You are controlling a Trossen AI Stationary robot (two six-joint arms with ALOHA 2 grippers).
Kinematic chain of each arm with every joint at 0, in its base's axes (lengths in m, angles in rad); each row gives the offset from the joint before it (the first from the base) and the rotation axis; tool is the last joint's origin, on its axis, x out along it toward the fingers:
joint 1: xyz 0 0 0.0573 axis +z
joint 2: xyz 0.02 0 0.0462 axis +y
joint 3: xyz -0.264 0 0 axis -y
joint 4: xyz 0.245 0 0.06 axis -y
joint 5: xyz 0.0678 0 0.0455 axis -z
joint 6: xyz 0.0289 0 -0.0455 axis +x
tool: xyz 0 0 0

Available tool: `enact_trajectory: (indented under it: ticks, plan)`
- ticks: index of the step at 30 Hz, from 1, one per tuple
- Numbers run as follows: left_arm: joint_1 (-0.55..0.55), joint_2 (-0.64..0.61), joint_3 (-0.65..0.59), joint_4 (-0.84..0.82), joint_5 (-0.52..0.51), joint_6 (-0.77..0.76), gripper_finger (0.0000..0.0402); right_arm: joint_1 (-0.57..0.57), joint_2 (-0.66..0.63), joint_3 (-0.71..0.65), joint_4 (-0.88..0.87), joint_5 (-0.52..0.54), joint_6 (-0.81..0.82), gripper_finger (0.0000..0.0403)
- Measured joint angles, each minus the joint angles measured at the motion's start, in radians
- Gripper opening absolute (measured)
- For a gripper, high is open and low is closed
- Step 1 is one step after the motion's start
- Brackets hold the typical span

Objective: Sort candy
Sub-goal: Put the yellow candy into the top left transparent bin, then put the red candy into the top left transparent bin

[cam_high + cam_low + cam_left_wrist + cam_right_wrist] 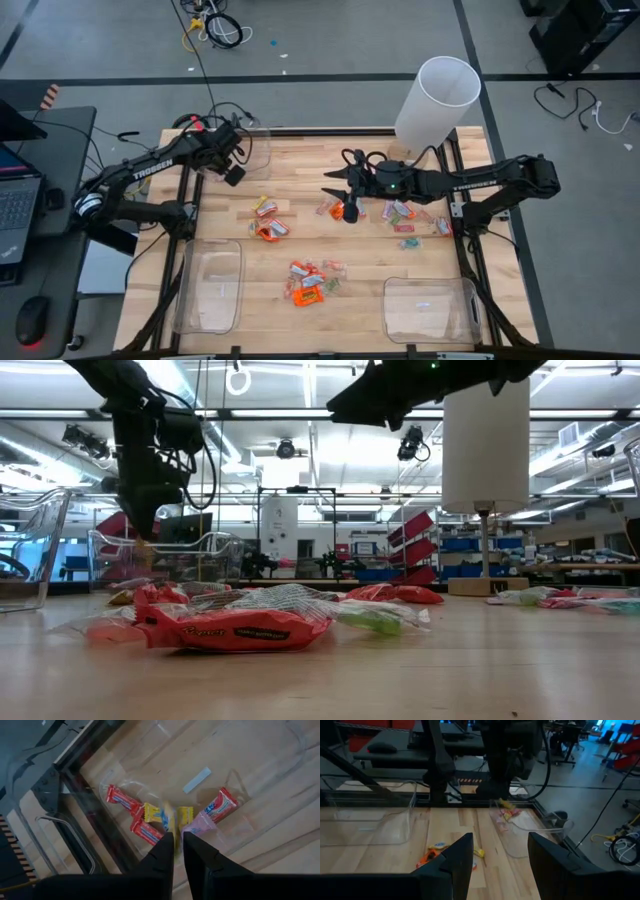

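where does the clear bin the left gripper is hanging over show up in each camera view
high view: the clear bin sits at the table's far left corner, under the left gripper.
low view: left of centre, behind the near candy, below the dark arm.
left wrist view: fills the middle, holding red, yellow and pink sweets.
right wrist view: far side, right of centre.
shared landmark: the left gripper above it.

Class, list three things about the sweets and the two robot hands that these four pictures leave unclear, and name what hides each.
- Left wrist view: a yellow sweet just past the left hand is motion-blurred; held or falling, unclear.
- High view: the sweets in the far-left bin are hidden by the left arm.
- Low view: the right hand is a dark silhouette cut by the top edge.
- High view: wrapper lettering is too small.
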Motion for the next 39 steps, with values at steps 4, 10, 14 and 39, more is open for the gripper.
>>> enact_trajectory:
  ticks: [4,10,14,39]
  plan:
    - [0.0,0.0,0.0,0.008,-0.025,-0.002,0.0065,-0.003,0.0,-0.007,0.019,0.0,0.0,0.0174]
    - [0.0,0.0,0.0,0.073,-0.057,-0.002,0.0084,-0.003,0.0,-0.011,0.026,0.0,0.0,0.0174]
    - [-0.001,0.0,0.027,0.078,-0.057,-0.002,0.0085,-0.005,0.0,-0.011,0.025,0.0,0.025,0.0174]
    - [-0.257,-0.2,0.138,0.339,0.181,0.127,0.0085,-0.062,0.0,-0.011,-0.137,0.047,0.111,0.0174]
